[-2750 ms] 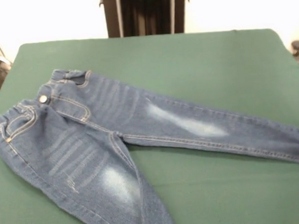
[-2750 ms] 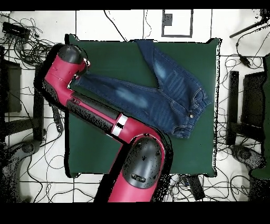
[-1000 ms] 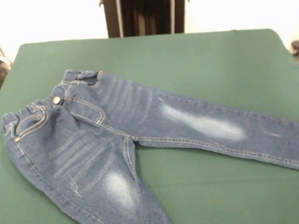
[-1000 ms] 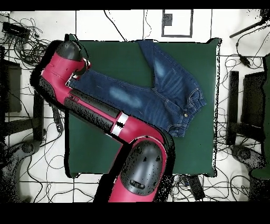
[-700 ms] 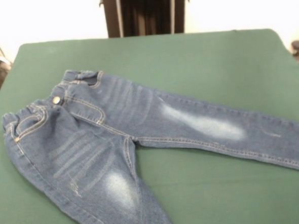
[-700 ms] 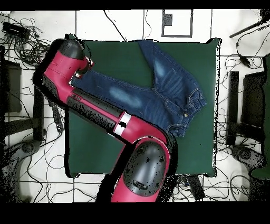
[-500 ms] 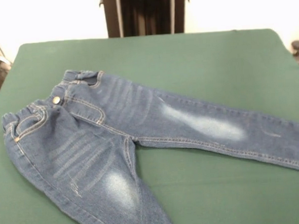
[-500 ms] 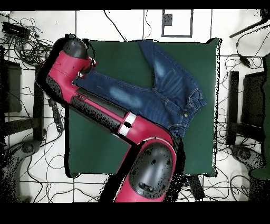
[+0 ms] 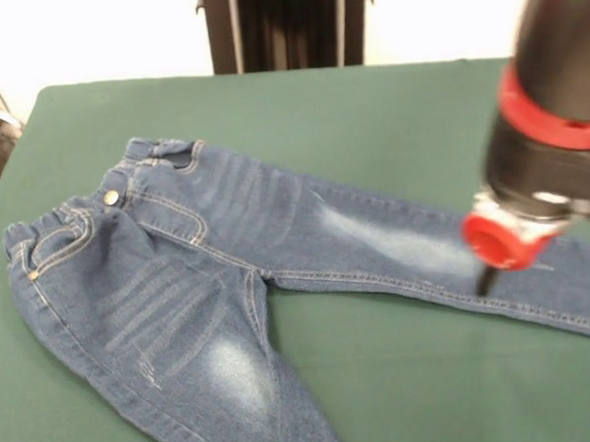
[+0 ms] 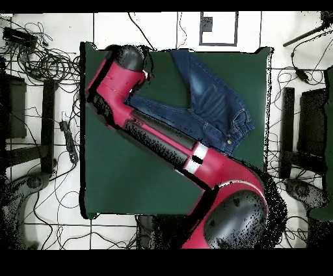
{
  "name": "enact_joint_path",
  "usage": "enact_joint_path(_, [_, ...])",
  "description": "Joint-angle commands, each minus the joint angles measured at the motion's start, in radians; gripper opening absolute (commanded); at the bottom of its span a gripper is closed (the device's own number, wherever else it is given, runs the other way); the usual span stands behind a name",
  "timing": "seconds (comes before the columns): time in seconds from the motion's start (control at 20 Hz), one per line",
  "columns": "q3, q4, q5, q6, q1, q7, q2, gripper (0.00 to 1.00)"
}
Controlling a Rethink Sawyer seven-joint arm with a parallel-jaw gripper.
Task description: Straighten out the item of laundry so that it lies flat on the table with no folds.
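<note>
Swinging in from the right edge, where only its tip showed half a second ago, the gripper point(image 9: 487, 281) now hangs over the far leg of the jeans point(image 9: 207, 256), just right of the faded thigh patch; whether its jaws are apart or together I cannot tell. The jeans lie across most of the table's width, unmoved over the last second, waistband left, 2 legs splayed, the near one running off the near edge. Flattening looks nearly done.
</note>
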Motion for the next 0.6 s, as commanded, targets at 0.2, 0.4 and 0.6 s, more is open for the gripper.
enact_joint_path(0.2, [-0.158, 0.120, -0.005, 0.097, -0.052, -0.219, 0.007, 1.00])
enact_joint_path(0.4, [-0.175, 0.147, -0.019, 0.112, -0.064, -0.214, 0.006, 1.00])
enact_joint_path(0.6, [-0.180, 0.192, -0.024, 0.137, -0.085, -0.195, -0.008, 1.00])
